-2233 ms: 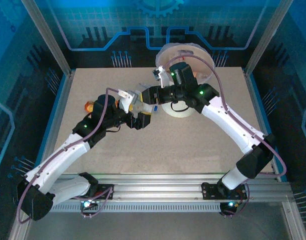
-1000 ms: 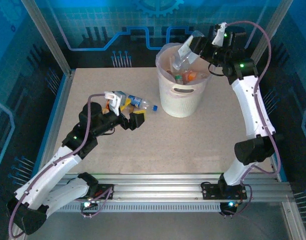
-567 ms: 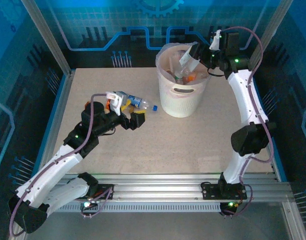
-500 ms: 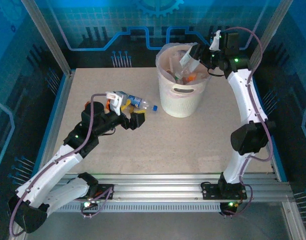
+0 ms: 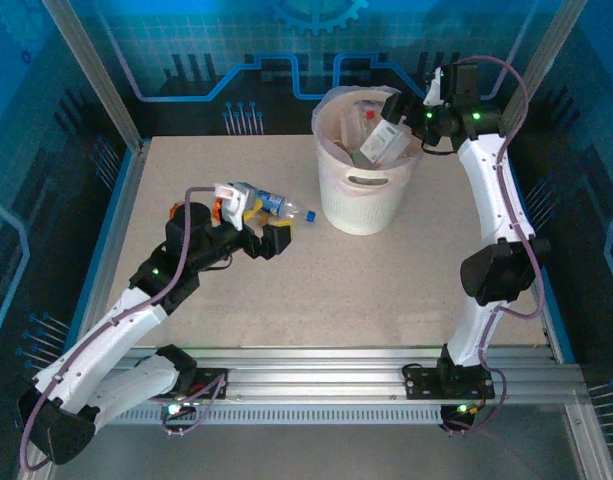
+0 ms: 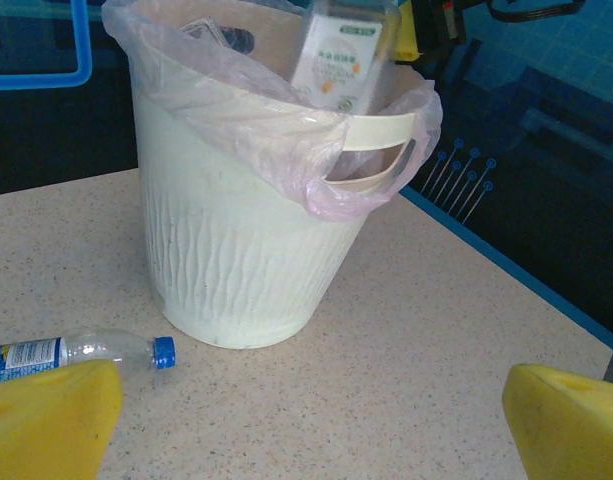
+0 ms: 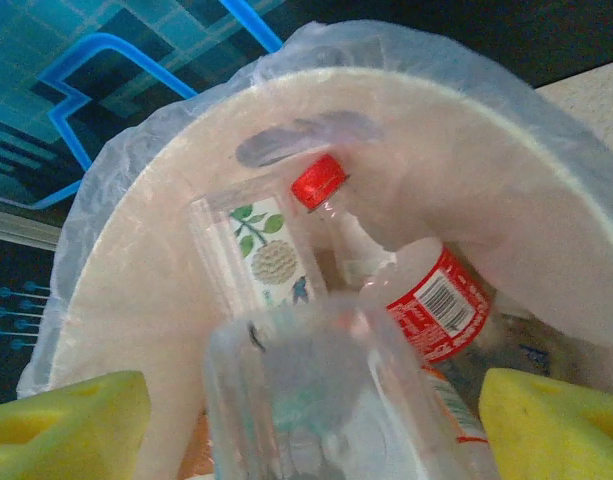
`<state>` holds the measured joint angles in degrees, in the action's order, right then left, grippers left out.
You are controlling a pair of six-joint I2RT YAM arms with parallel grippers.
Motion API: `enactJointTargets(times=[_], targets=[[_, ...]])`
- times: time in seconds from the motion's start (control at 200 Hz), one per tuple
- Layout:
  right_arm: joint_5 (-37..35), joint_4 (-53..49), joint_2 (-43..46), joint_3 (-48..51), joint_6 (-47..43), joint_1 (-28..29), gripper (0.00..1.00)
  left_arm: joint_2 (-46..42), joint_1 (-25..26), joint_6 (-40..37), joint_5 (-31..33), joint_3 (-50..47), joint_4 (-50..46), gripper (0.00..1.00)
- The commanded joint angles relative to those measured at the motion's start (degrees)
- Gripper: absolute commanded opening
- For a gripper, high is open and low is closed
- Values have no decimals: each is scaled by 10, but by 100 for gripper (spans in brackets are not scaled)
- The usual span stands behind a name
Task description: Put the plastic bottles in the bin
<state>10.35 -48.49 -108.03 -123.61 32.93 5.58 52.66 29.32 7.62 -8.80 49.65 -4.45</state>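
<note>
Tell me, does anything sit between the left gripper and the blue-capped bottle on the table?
Nothing visible does. The bottle lies on the table well below and beyond the left gripper; the bin stands behind it, out of the path.

A robotics lab cell: a speckled surface point(image 5: 366, 290) fenced by aluminium posts point(image 5: 95, 75) and blue circuit-print panels point(image 5: 216, 40), with two white arms point(image 5: 111, 325) bolted to an aluminium rail point(image 5: 316, 388) at its near edge.

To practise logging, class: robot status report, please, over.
Left gripper jaws open, empty. Right gripper jaws open over bin, clear bottle loose between them. Blue-capped bottle lies on table beside bin. Nothing in the way.
</note>
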Motion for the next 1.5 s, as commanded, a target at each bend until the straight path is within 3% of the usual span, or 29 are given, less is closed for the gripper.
enactJointTargets(times=[0.0, 0.19, 0.425, 0.595, 0.705, 1.011, 1.351, 1.496], targets=[[-52, -41, 13, -27, -31, 1, 90, 2, 4, 7, 5, 6, -3, 99], [-76, -53, 12, -45, -59, 10, 89, 2, 3, 8, 7, 3, -4, 99], [-102, -51, 19, -44, -100, 42, 73, -1, 3, 9, 17, 2, -13, 99], [-106, -38, 37, -17, -114, 54, 56, -3, 3, 9, 21, 0, -17, 99], [-108, -29, 44, 11, -114, 54, 52, -5, 4, 10, 21, -2, -14, 99], [-36, 30, 54, 108, -97, 35, 40, -17, 3, 10, 30, -8, -14, 99], [-47, 40, 79, 170, -112, 19, 40, -30, 3, 13, 59, -12, -12, 99], [-57, 25, 76, 165, -129, 20, 40, -27, 3, 32, 110, -9, -17, 99]])
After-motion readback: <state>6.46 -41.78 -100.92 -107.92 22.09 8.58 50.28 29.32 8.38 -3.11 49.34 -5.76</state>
